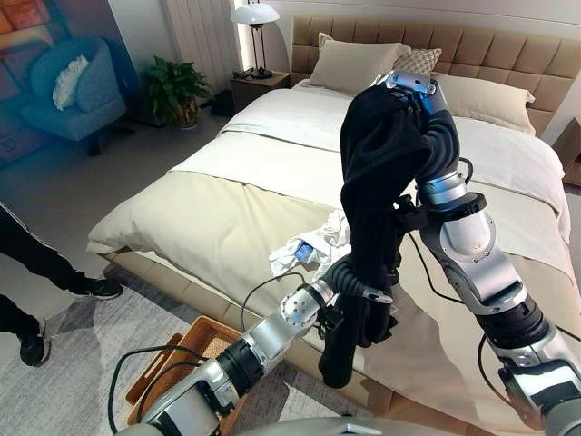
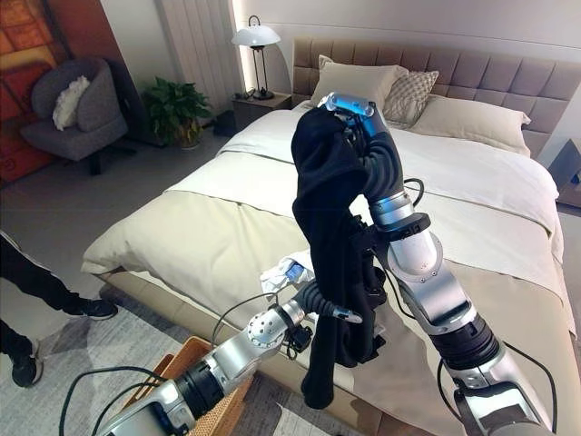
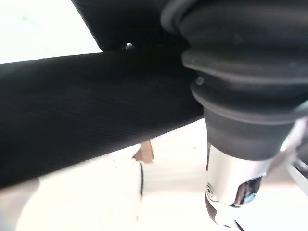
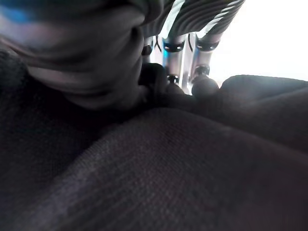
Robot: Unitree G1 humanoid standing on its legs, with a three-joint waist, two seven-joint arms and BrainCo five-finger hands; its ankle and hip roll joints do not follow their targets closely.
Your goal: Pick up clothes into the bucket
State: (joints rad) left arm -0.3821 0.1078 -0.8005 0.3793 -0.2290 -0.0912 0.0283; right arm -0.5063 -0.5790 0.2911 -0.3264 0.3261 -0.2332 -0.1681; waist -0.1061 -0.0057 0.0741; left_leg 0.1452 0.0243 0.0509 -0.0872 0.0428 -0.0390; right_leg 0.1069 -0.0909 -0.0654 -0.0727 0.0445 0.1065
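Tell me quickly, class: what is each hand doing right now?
Left hand: fingers hidden from view at the black garment; whether open or gripping cannot be told.
Right hand: fingers curled into the black garment, holding it up.

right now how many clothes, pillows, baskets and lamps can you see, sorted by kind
clothes: 2, a black garment held up by the right robot hand and a white garment lying on the bed
pillows: 3
woven baskets: 1
lamps: 1
total: 7
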